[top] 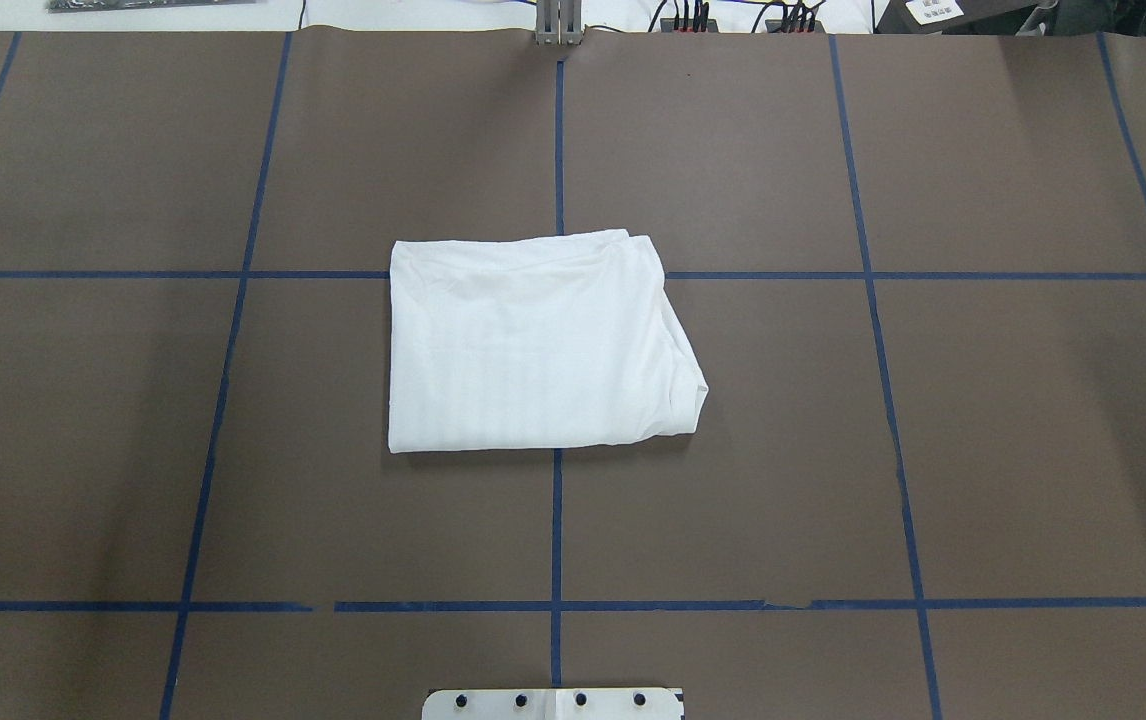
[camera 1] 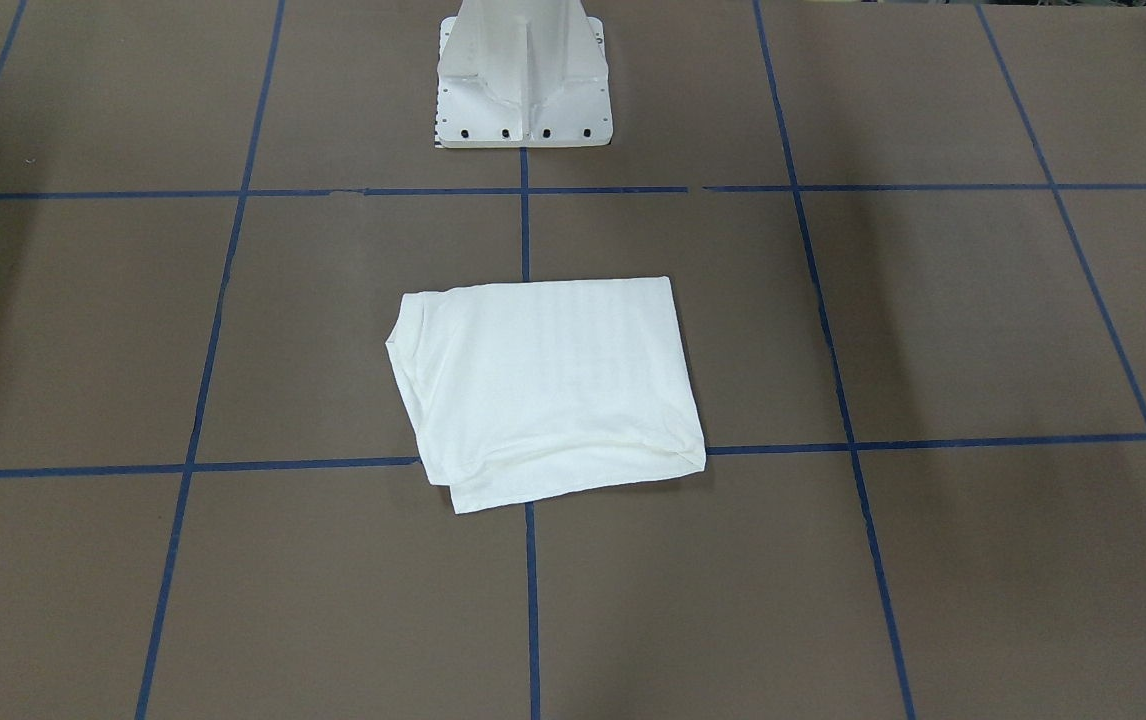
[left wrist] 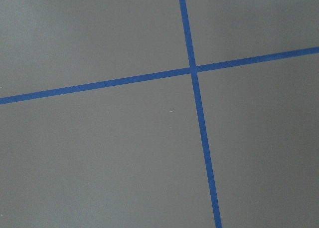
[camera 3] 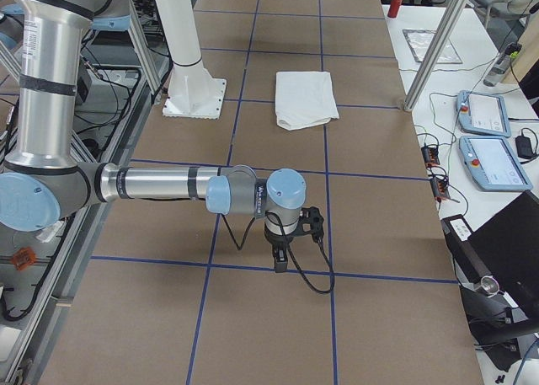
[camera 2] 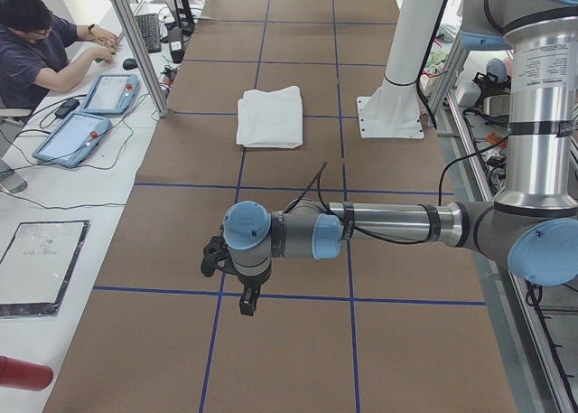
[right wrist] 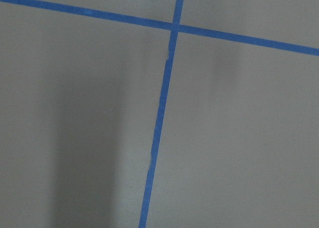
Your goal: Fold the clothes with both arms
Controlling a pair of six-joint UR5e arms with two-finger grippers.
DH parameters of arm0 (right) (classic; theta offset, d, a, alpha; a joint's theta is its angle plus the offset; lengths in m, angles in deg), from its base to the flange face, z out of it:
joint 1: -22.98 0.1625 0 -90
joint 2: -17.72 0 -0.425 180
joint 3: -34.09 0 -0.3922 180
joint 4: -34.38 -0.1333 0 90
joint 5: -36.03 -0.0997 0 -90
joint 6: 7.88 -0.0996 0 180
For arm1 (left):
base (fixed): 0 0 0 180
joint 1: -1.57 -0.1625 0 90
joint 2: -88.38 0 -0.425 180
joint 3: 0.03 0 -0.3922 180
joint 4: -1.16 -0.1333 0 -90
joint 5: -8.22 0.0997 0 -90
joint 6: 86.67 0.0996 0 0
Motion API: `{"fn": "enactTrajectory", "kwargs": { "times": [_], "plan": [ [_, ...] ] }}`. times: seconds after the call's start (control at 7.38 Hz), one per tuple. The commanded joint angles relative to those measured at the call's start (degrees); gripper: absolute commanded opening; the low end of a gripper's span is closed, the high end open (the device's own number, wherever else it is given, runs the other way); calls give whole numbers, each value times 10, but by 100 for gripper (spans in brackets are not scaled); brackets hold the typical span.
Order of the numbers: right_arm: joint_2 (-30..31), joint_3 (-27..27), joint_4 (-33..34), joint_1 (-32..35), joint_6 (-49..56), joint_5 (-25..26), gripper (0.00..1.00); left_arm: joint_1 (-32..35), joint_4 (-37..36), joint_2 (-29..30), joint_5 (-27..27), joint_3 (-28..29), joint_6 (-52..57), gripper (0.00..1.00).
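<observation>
The brown table [top: 833, 450], marked into big squares by blue tape [left wrist: 192, 71], fills every view. The left arm [camera 2: 388, 223] stands at one end of it with its forearm stretched out level above the surface. The right arm [camera 3: 160, 183] holds the same pose at the other end. Between them, at the robot's edge of the table, rises the white pedestal [camera 1: 523, 80]. The white shirt [top: 533, 345] lies flat in the middle of the table, just in front of the pedestal and apart from it. It is folded into a rough rectangle, plain side up, with faint bands showing through the cloth. It covers the spot where the centre tape line meets a cross line. A lower layer sticks out at one corner. Both arms are well apart from it, and nothing touches it. The left gripper [camera 2: 246, 303] points down over bare table near a tape line. The right gripper [camera 3: 280, 263] does likewise. Each appears only in a side view, so I cannot tell how their jaws stand. Both wrist views show only a tape crossing on the table. A seated person [camera 2: 32, 51] works at a side desk, next to two tablets [camera 2: 108, 94].
</observation>
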Motion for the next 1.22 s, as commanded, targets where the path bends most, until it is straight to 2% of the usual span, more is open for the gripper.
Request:
{"fn": "enactTrajectory", "kwargs": {
  "times": [0.0, 0.27, 0.81, 1.08],
  "plan": [
    [0, 1, 0, 7, 1, 0, 100, 0, -1, 0, 0, -12, -1, 100],
    [0, -11, -28, 7, -1, 0, 100, 0, -1, 0, 1, -12, -1, 100],
    [-1, -6, -28, 7, -1, -1, 100, 0, -2, 0, 4, -11, -1, 100],
    [0, -10, -48, 7, 0, 0, 100, 0, -1, 0, 4, -11, -1, 100]
  ]
}}
